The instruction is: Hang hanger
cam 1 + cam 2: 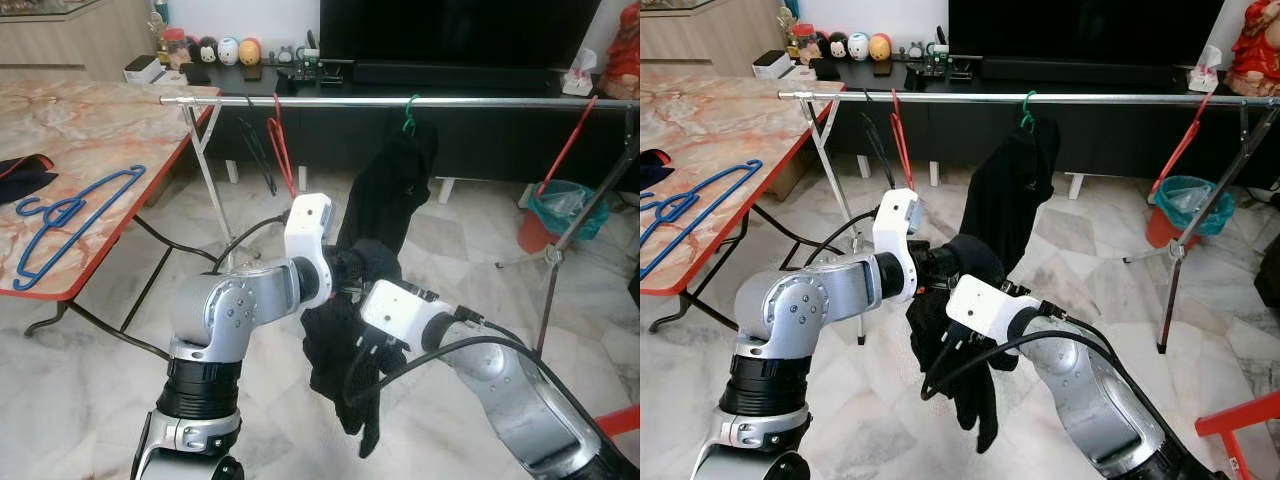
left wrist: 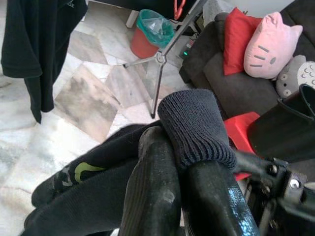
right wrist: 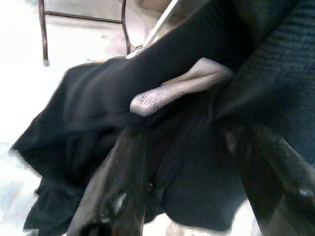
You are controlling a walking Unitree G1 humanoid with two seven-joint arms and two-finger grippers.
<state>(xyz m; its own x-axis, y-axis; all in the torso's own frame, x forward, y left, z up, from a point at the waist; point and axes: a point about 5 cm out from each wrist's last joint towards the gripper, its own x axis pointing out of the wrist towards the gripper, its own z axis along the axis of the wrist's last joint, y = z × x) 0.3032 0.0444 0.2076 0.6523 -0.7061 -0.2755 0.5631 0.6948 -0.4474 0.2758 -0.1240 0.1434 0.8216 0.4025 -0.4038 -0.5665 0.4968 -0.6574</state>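
A black garment (image 1: 335,350) hangs bunched between my two grippers in front of the chrome clothes rail (image 1: 470,101). My left gripper (image 2: 170,142) is shut on the garment's ribbed knit cuff (image 2: 194,123). My right gripper (image 3: 182,135) sits just below it, fingers spread wide with the dark cloth lying between them. A pale grey label pokes out of the cloth there. On the rail, a green hanger (image 1: 410,112) carries a black shirt (image 1: 395,195); a red hanger (image 1: 281,150) and a black hanger (image 1: 258,152) hang further left.
A marble-topped table (image 1: 110,130) with a red edge stands at the left, with a blue hanger (image 1: 75,215) on it. A red bin with a green bag (image 1: 562,215) and another red hanger (image 1: 568,142) are by the rail's right leg. A TV bench runs behind the rail.
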